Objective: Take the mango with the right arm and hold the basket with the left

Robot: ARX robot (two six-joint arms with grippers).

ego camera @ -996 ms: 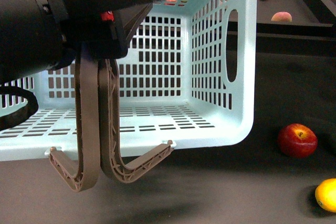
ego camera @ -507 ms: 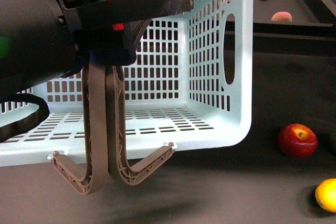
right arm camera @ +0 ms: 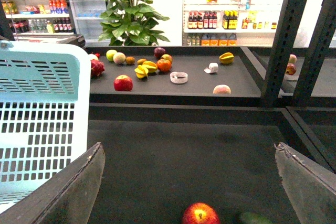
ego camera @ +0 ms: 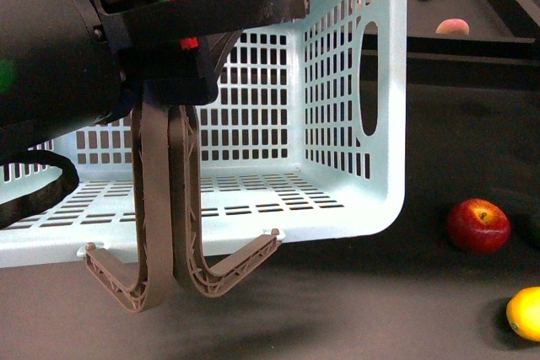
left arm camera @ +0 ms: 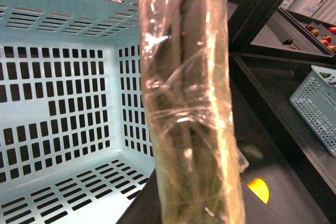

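A shop floor fills the background of my right wrist feed: shelves of bottles (right arm camera: 220,22), a potted plant (right arm camera: 131,17), and a dark table (ego camera: 354,318) running under everything.

The left tool (ego camera: 164,94) is clamped with its two ribbed fingers on the turquoise basket (ego camera: 337,82). The basket hangs from them, tilted, and looks to be clear of the table. In the left wrist feed those fingers are bundled in clear film right against the lens.

The mango (ego camera: 525,313) lies on the table at the lower right edge of the front view. It is on the near side of the red apple (ego camera: 477,225) and well apart from the basket.

The right tool (right arm camera: 189,148) is spread wide and empty, its two fingers (right arm camera: 68,192) framing bare table with the apple low between them. The mango does not show in that feed, so I judge it sits off to one side of the tool, nearer the robot than the apple.

I expect the mango to be firm but bruisable, with a smooth skin that can slip and a rounded body that may roll when nudged. I would take it across its narrow middle with moderate squeeze, coming down from above. The risk is closing on the apple by mistake.
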